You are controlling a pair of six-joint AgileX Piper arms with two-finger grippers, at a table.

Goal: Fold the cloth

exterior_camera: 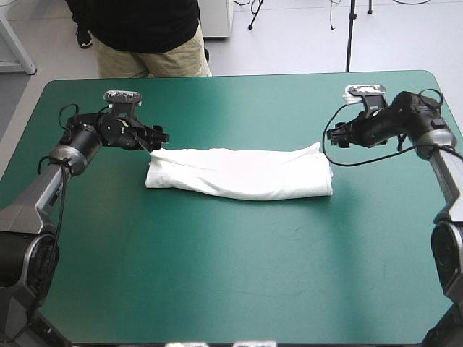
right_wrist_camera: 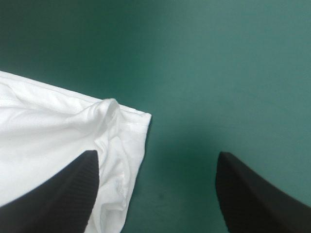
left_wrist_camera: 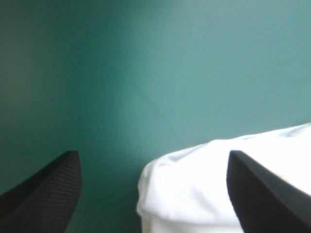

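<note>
The white T-shirt (exterior_camera: 239,172) lies on the teal-green cover as a long folded band across the middle of the table. My left gripper (exterior_camera: 153,137) hovers open just beyond the band's left end; in its wrist view that rounded end (left_wrist_camera: 214,184) shows between and ahead of the black fingers (left_wrist_camera: 46,194), nothing held. At the other end, my right gripper (exterior_camera: 334,136) stands open above the far corner. The right wrist view shows the hemmed corner (right_wrist_camera: 97,141) beside one finger (right_wrist_camera: 63,194), with bare cover between the fingers.
A person in a black top stands just beyond the table's far edge (exterior_camera: 145,36), left of centre, hands not over the table. Bare teal-green cover (exterior_camera: 231,275) stretches in front of the T-shirt toward the near edge.
</note>
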